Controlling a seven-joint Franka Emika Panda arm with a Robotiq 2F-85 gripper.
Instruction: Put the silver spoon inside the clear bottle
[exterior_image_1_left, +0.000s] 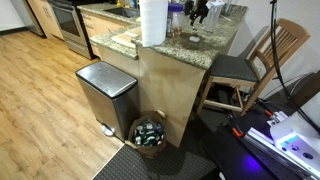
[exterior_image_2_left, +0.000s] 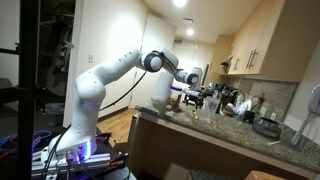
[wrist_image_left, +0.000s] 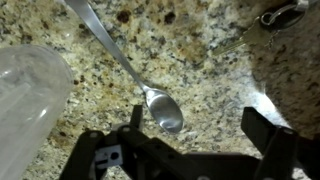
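Gripper (wrist_image_left: 196, 128), jaws wide apart, above the silver spoon (wrist_image_left: 152, 92) on the speckled worktop (wrist_image_left: 215, 60), clear bottle (wrist_image_left: 28, 95) at left

Clear bottle (wrist_image_left: 28, 95) partly beyond left edge

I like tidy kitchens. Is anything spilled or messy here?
Nothing stands out. The silver spoon lies flat on the granite counter, near the clear bottle, and nothing looks spilled or broken.

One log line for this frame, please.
phase: pre-grasp | silver spoon: lying on counter, ungrasped | clear bottle: beside it, spoon not inside | gripper: open, above spoon
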